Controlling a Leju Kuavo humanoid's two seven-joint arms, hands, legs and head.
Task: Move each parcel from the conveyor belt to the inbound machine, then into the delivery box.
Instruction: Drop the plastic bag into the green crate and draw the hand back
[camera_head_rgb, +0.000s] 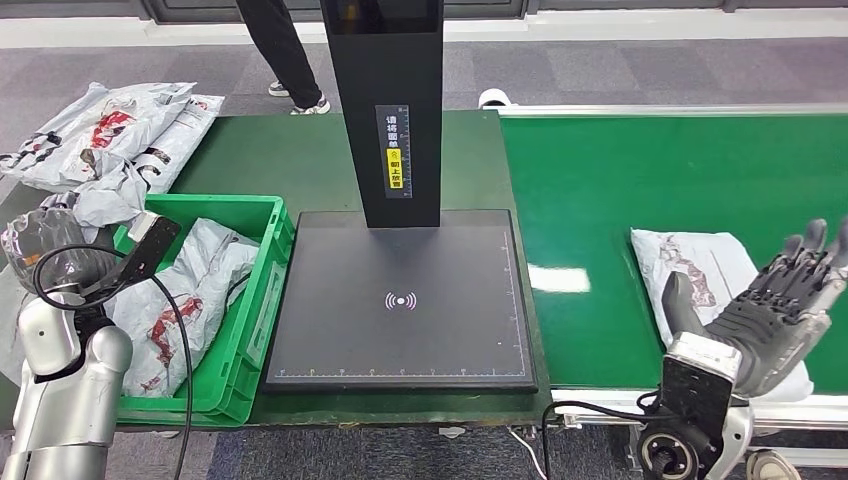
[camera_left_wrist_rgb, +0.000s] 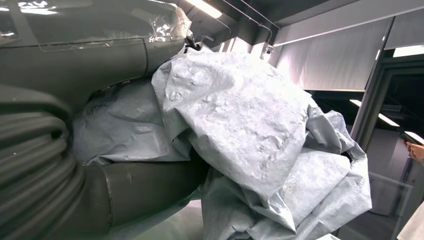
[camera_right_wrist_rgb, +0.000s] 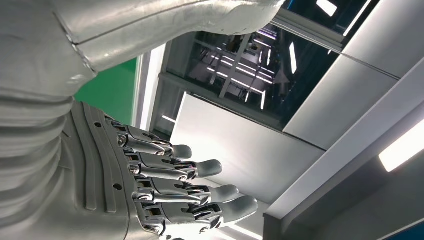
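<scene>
My left hand (camera_head_rgb: 45, 250) is out to the left of the green delivery box (camera_head_rgb: 262, 290) and grips a crumpled grey parcel (camera_left_wrist_rgb: 250, 130) between thumb (camera_left_wrist_rgb: 145, 192) and fingers. In the head view that parcel (camera_head_rgb: 105, 205) shows just beyond the hand. Another grey parcel with red print (camera_head_rgb: 190, 295) lies inside the box. On the green conveyor belt (camera_head_rgb: 620, 180) lies a white-grey parcel (camera_head_rgb: 700, 265). My right hand (camera_head_rgb: 780, 300) hovers over its near right part, fingers spread (camera_right_wrist_rgb: 200, 192), holding nothing. The inbound machine's black plate (camera_head_rgb: 400, 300) is bare.
The machine's black column (camera_head_rgb: 385, 100) rises behind the plate. A heap of grey parcels (camera_head_rgb: 110, 130) lies at the table's far left. A person's legs (camera_head_rgb: 285, 50) stand beyond the table. The conveyor's white rail (camera_head_rgb: 600, 400) runs along the near edge.
</scene>
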